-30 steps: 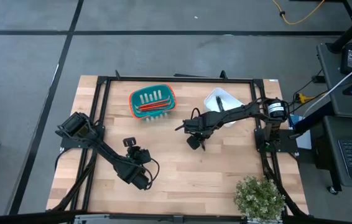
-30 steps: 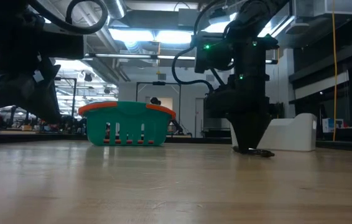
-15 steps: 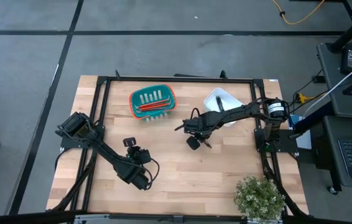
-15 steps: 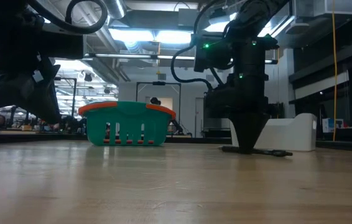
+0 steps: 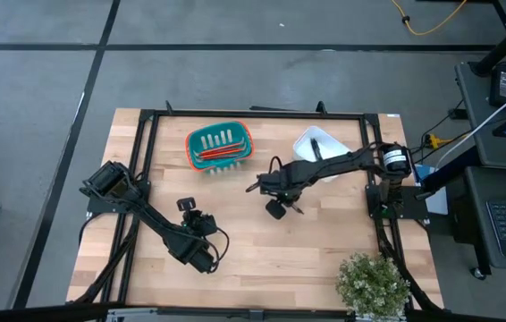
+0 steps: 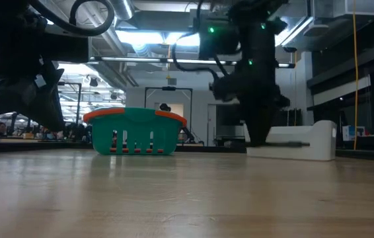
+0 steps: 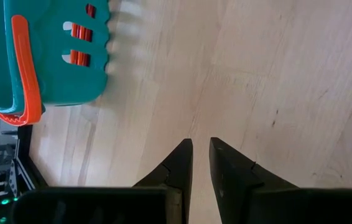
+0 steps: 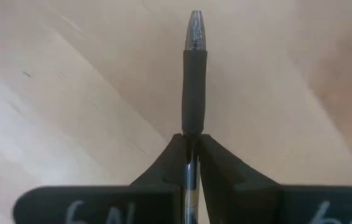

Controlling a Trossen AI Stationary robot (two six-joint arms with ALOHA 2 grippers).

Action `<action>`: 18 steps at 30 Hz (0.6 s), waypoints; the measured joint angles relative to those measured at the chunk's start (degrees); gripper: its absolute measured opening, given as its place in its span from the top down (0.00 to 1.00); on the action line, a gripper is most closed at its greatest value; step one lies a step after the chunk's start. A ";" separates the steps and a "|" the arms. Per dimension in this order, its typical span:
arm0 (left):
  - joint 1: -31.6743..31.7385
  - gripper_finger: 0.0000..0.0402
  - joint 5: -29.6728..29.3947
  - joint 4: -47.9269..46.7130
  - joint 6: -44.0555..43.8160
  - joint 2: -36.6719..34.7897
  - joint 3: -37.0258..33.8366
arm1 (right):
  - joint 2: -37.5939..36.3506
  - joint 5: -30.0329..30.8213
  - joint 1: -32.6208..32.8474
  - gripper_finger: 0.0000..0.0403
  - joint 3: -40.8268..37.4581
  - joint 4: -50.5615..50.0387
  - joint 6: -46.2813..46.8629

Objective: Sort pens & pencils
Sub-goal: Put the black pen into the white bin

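High view: right gripper [image 5: 275, 208] sits mid-table, just right of centre, arm reaching in from the right edge; in the right wrist view its fingers [image 8: 216, 167] are clamped narrow on a black pen [image 8: 194, 71], grip section and silver tip sticking out forward past the fingertips, wood of the table [image 8: 70, 81] behind it; low view shows that gripper [image 6: 258, 135] raised off the tabletop, in front of the white tray [image 6: 299, 142] (pen itself hard to pick out there); white tray [image 5: 318, 143] lies at the back right of the table, one more black pen [image 5: 316, 148] visible lying in it; teal basket [image 5: 220, 146] with orange rim stands at the back, left of the tray, well apart from the right gripper; red-orange pencils [image 5: 220, 153] lie inside it along its near side, count unclear; left gripper [image 5: 201, 220] waits over the front-left part of the table, holding nothing, its fingers [image 7: 180, 163] set close together with a thin gap in the left wrist view, teal basket [image 7: 45, 56] off beyond them; potted plant [image 5: 374, 284] at the front right corner.
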 joint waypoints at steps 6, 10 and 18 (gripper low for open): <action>0.00 0.88 0.01 0.02 -0.02 0.00 0.00 | -0.07 6.43 0.04 0.93 8.45 -15.22 -1.39; 0.00 0.88 0.02 0.04 -0.04 0.00 0.00 | -0.17 13.11 -0.68 0.93 13.39 -24.90 -3.28; 0.00 0.88 0.02 0.11 -0.11 0.02 0.00 | -1.52 23.41 -7.99 0.93 14.58 -35.26 -7.00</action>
